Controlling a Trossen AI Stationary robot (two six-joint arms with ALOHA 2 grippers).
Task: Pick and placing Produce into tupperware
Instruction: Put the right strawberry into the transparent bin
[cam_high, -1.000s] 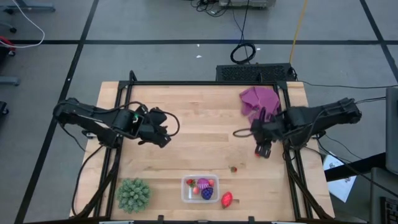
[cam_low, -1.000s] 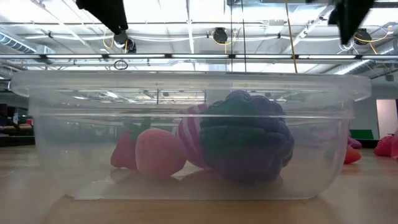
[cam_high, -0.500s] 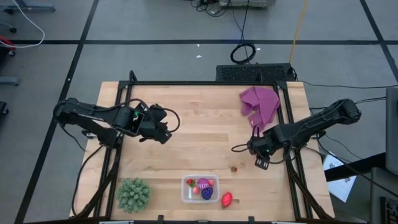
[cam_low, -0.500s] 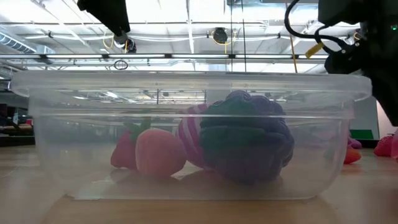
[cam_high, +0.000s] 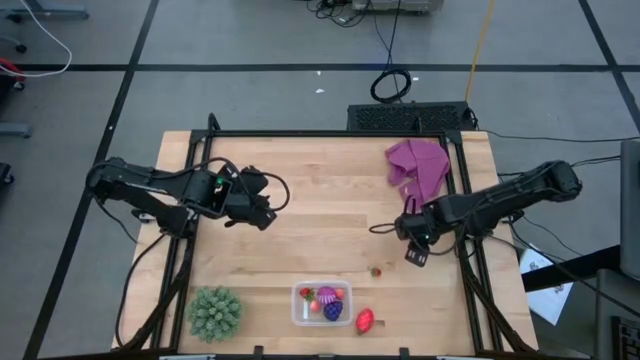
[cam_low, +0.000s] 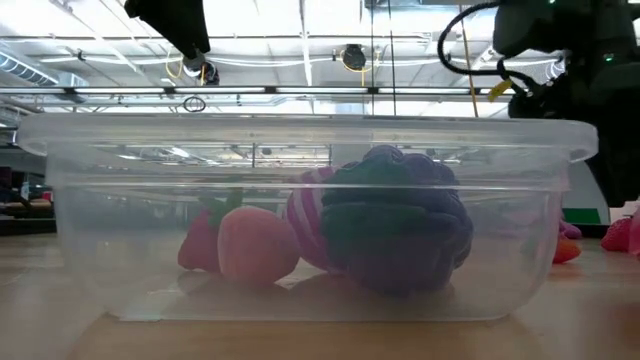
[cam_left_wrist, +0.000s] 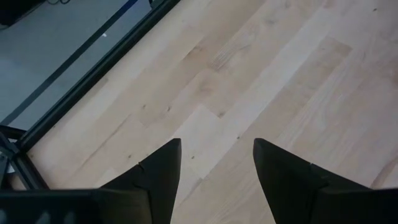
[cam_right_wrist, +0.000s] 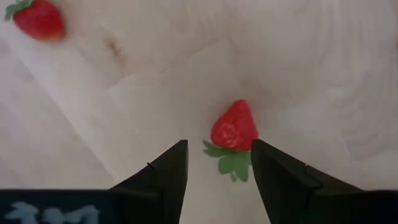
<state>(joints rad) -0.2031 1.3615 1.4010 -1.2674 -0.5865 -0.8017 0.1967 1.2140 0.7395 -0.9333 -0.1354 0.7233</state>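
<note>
1. We see the tupperware (cam_high: 321, 303) at the table's (cam_high: 320, 190) front edge, already holding several fruits.
2. A strawberry (cam_right_wrist: 234, 126) lies loose ahead of our right gripper (cam_right_wrist: 214, 163), which is parted and empty.
3. Our left gripper (cam_left_wrist: 214, 168) waits apart, spread and empty.

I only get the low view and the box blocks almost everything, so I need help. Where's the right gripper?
Observer: The right gripper hangs over the table's right side, farther back than the box.
Operator: Is it holding anything?
Observer: No. Its jaws are open, and a strawberry lies on the wood just ahead of them.
Operator: What about the other arm?
Observer: The left gripper is over the table's left half, open, with only bare wood below it.
</note>
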